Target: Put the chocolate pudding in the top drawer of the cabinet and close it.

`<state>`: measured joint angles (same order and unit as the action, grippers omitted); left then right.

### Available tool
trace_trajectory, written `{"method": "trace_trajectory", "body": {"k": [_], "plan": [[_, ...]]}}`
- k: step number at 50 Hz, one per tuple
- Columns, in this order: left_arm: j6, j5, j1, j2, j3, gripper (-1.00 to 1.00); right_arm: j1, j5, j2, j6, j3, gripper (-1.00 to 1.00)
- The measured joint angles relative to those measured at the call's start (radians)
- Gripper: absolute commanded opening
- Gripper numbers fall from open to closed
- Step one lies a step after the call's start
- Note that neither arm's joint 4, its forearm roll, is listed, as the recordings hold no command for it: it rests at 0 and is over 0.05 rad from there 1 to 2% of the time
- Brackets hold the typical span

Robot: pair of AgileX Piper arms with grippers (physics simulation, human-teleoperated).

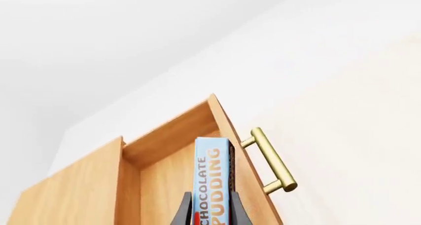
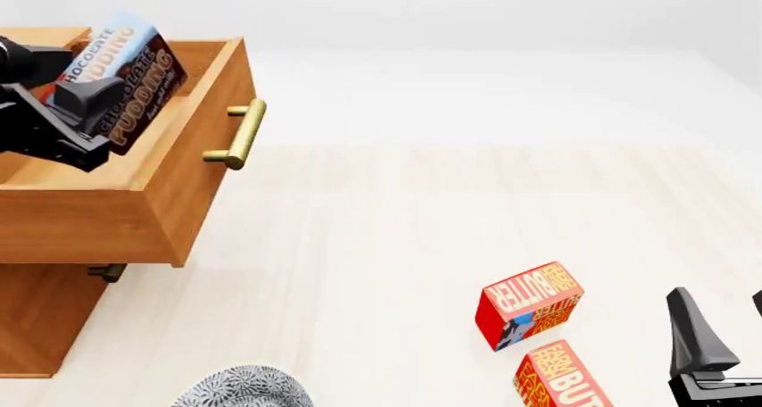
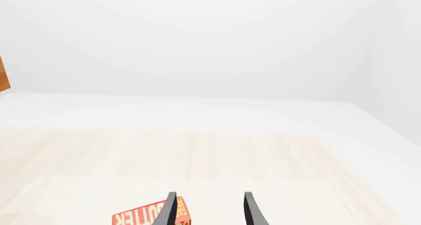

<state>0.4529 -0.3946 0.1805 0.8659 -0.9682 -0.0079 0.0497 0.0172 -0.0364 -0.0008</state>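
Observation:
The chocolate pudding (image 2: 134, 72) is a light blue and brown box, tilted and held above the inside of the open top drawer (image 2: 178, 188). My left gripper (image 2: 98, 103) is shut on it. The left wrist view shows the pudding (image 1: 214, 178) between the black fingers (image 1: 181, 214), over the drawer's wooden floor (image 1: 164, 185) and close to the front panel with its brass handle (image 1: 271, 162). The cabinet (image 2: 36, 318) stands at the table's left edge. My right gripper (image 2: 715, 344) is open and holds nothing, low at the near right; its fingers (image 3: 172, 210) stand apart.
Two red-orange butter boxes (image 2: 530, 304) (image 2: 566, 380) lie near the right gripper; one butter box (image 3: 148, 216) shows in the right wrist view. A grey patterned dish (image 2: 244, 389) sits at the near edge. A lower drawer's handle (image 2: 107, 271) peeks out under the open drawer.

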Motion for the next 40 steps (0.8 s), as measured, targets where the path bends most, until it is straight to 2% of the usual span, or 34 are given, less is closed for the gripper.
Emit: {"method": "trace_trajectory", "body": {"k": [40], "plan": [[0.026, 0.099, -0.052, 0.049, 0.097, -1.00, 0.000, 0.000, 0.000, 0.000, 0.000, 1.00]]}}
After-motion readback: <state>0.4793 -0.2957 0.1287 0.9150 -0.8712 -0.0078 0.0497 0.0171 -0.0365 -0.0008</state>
